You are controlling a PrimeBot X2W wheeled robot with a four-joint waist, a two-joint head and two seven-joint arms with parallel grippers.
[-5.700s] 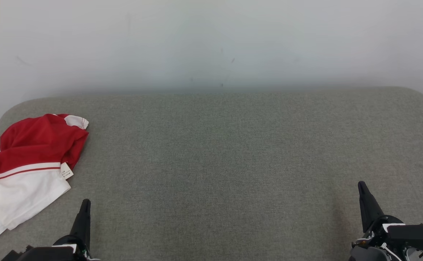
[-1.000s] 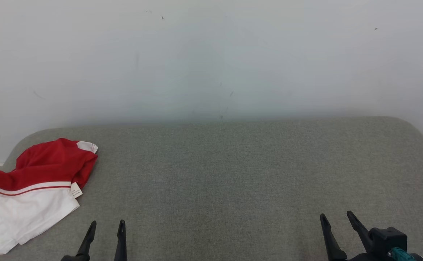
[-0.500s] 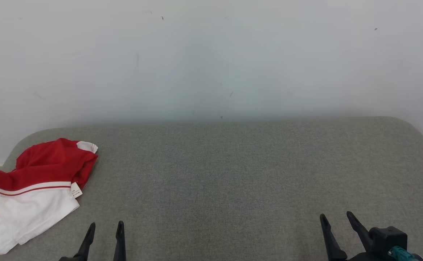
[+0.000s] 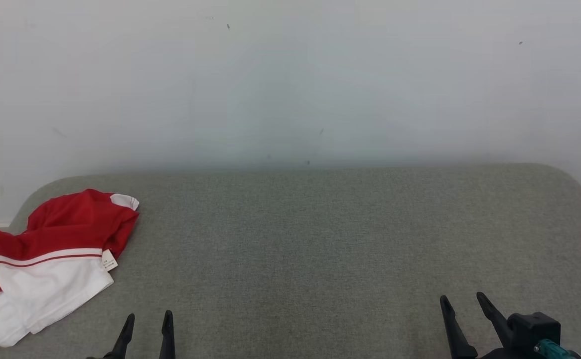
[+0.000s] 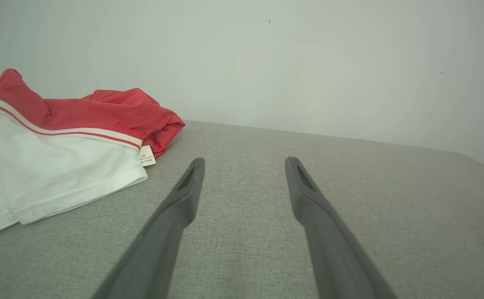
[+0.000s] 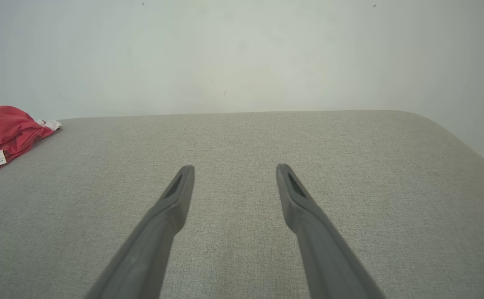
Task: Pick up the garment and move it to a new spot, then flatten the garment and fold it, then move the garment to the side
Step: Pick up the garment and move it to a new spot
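One crumpled garment [image 4: 51, 264] lies apart, left of the left gripper [image 4: 149, 316]

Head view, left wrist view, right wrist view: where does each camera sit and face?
Head view: on the robot's head, looking forward and down over the grey fabric surface to the pale wall; the left gripper and right gripper rise from the bottom edge.
Left wrist view: on the left wrist, looking along that open gripper, the crumpled red and white garment at left.
Right wrist view: on the right wrist, looking along its open gripper across the surface.
Shared: all three show the garment at left.
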